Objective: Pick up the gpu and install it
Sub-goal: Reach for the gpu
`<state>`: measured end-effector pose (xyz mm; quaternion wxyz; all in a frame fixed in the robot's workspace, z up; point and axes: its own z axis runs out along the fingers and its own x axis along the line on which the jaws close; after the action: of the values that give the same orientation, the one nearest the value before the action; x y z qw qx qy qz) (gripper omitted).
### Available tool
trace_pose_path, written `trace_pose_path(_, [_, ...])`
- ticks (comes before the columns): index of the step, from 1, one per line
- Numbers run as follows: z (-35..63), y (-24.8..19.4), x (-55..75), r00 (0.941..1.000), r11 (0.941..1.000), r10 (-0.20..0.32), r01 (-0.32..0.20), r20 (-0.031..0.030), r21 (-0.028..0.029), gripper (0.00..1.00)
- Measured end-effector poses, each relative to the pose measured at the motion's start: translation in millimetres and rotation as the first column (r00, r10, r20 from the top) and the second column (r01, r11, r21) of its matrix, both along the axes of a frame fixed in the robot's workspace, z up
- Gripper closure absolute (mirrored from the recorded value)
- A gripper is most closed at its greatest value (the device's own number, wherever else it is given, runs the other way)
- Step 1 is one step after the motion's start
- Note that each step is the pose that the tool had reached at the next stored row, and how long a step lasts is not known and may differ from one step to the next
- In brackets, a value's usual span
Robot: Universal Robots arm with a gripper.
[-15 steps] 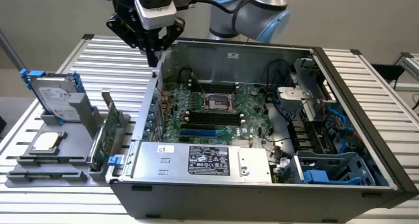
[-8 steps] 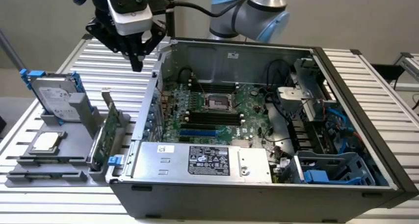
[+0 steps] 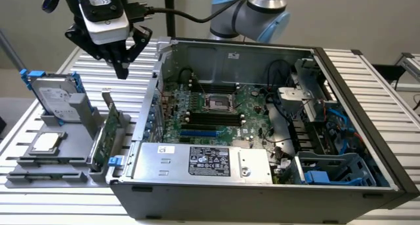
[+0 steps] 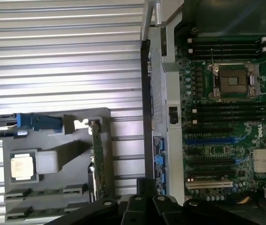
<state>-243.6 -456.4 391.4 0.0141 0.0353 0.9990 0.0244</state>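
Observation:
The gpu [image 3: 107,131] stands on its long edge in a grey holder [image 3: 66,173] on the exterior view's left, just outside the open computer case [image 3: 262,198]; its green board faces the case. In the wrist view the gpu [image 4: 97,159] appears edge-on as a thin green strip with a silver bracket end. My gripper [image 3: 123,73] hangs well above the card, fingers pointing down and shut together, holding nothing. The wrist view has the black gripper [image 4: 146,188] close to the card's near end, not touching it.
A silver hard drive [image 3: 58,99] in a blue frame and a CPU [image 3: 47,142] sit in the same holder. Inside the case lies the green motherboard [image 3: 220,109], its slots [image 4: 212,140] exposed, beside a silver power supply [image 3: 203,161]. The case wall [image 4: 168,93] rises right beside the card.

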Motion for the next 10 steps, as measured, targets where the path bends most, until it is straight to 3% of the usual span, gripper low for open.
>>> trace_pose_path(4, [-1.0, -6.2, -14.7, 1.0000, 1.0000, 0.000, 0.000, 0.0000, -0.0002, 0.89])
trace_pose_path(10, [-3.6, -9.8, -42.0, 1.0000, 1.0000, 0.000, 0.000, -0.0001, -0.0021, 0.89])
